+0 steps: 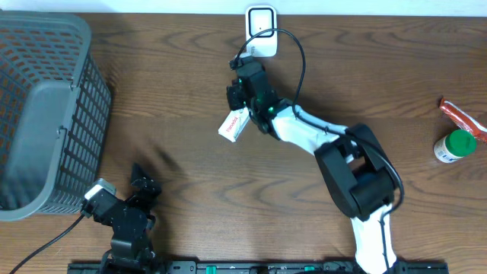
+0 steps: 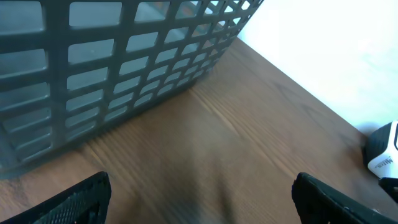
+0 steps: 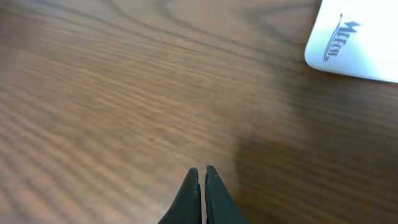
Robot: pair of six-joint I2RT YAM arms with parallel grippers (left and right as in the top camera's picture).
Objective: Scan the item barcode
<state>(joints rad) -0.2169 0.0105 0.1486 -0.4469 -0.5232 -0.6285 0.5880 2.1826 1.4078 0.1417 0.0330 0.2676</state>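
The item, a small white packet (image 1: 233,124) with red print, lies tilted on the wooden table just left of my right arm's wrist. It does not show in the right wrist view. The white barcode scanner (image 1: 261,21) stands at the table's far edge and fills the top right corner as a white scanner body (image 3: 357,40). My right gripper (image 1: 244,70) points toward it, between packet and scanner. Its jaws are shut (image 3: 203,171) with nothing seen between them. My left gripper (image 1: 144,180) sits near the front left, open (image 2: 202,180) over bare wood.
A grey mesh basket (image 1: 46,114) occupies the left side and looms close in the basket wall (image 2: 124,56) of the left wrist view. A green-capped bottle (image 1: 455,146) and a red packet (image 1: 460,114) lie at the far right. A black cable (image 1: 298,53) loops from my right arm's wrist camera.
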